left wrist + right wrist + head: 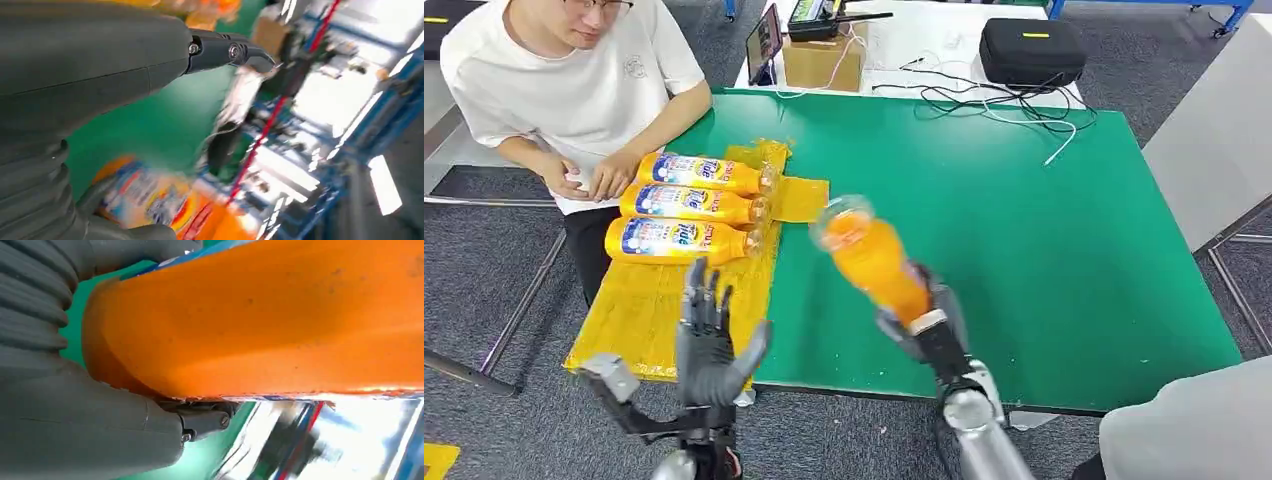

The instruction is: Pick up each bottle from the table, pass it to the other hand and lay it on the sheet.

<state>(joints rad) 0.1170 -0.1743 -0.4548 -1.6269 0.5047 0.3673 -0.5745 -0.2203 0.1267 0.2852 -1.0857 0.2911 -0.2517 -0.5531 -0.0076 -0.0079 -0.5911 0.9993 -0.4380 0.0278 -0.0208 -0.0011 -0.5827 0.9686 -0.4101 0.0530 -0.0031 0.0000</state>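
Now the right robot hand point(929, 318) grips the bottle point(874, 258), cap tilted up-left.

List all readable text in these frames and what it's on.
Three orange plastic bottles lying on the yellow sheet: blue-and-white labels with large lettering reading "Tide".
Orange bottle held in the right hand: large "Tide" lettering on the label, blurred.
White T-shirt of the seated person: small chest print, too small to read.
Black case with a yellow tag: no legible text.
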